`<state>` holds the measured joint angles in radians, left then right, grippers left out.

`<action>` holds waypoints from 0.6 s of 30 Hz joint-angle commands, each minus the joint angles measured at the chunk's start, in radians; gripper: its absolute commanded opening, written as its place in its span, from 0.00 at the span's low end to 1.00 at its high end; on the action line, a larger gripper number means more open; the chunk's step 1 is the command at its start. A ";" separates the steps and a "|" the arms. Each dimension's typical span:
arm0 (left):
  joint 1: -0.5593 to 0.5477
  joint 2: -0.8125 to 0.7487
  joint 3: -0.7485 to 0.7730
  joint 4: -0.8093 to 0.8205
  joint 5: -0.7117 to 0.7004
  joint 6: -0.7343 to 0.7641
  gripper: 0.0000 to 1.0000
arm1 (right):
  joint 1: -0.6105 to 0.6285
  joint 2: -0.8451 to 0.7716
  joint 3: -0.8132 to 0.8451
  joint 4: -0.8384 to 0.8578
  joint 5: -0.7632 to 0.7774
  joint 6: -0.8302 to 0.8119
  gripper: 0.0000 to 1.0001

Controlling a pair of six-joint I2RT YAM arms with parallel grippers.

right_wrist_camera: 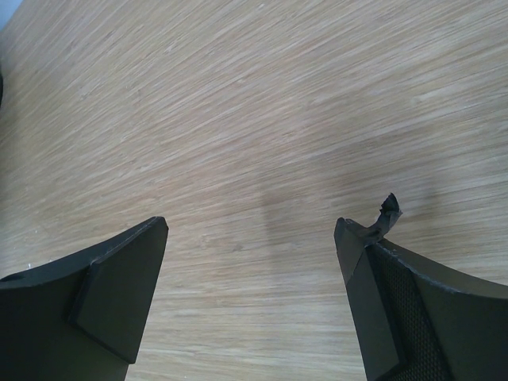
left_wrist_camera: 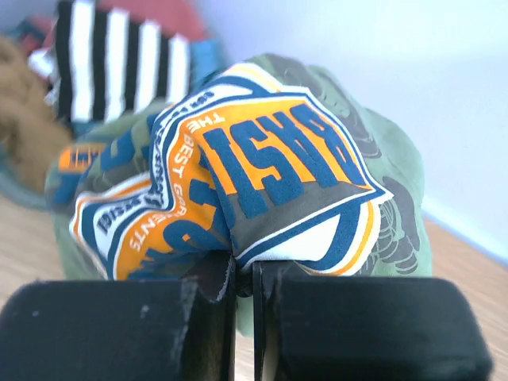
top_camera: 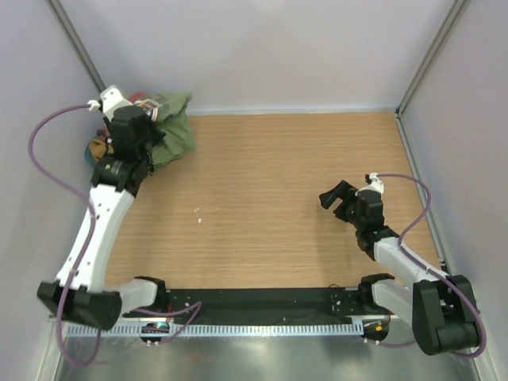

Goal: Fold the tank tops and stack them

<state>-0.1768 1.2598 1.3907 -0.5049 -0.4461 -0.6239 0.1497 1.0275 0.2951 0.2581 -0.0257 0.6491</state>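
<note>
Top external: left arm (top_camera: 101, 218) was stretched to the far-left corner, its wrist over a heap of clothes against the wall. The olive green tank top (top_camera: 176, 131) hung from the left gripper at that heap's right side, above the table (top_camera: 270, 182). Right gripper (top_camera: 340, 198) hung low over bare wood, right of centre and well apart from the heap, fingers spread.

Left wrist: left gripper (left_wrist_camera: 244, 317) was clenched on a fold of the olive top right at its orange, blue and white printed patch, with the cloth pinched in the narrow gap. The striped tank top (left_wrist_camera: 119, 63) lay behind it, upper left. A salmon-red garment (left_wrist_camera: 159, 14) and a light blue garment (left_wrist_camera: 204, 62) were just beside the stripes, blurred.

Right wrist: jaws wide apart and holding nothing, with only wood grain below. The right-hand pad's tip looked frayed.
</note>
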 commanded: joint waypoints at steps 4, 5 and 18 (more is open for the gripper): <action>-0.076 -0.161 0.088 0.069 0.079 0.007 0.00 | 0.005 -0.014 0.019 0.029 0.004 -0.022 0.95; -0.099 -0.171 0.088 0.071 0.111 -0.011 0.00 | 0.007 -0.015 0.021 0.026 0.006 -0.023 0.95; -0.653 0.114 0.057 0.164 0.064 -0.080 0.00 | 0.005 -0.092 0.015 -0.016 0.063 -0.043 0.95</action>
<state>-0.7849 1.3098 1.4284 -0.4030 -0.3653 -0.6941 0.1497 0.9661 0.2951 0.2379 -0.0025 0.6304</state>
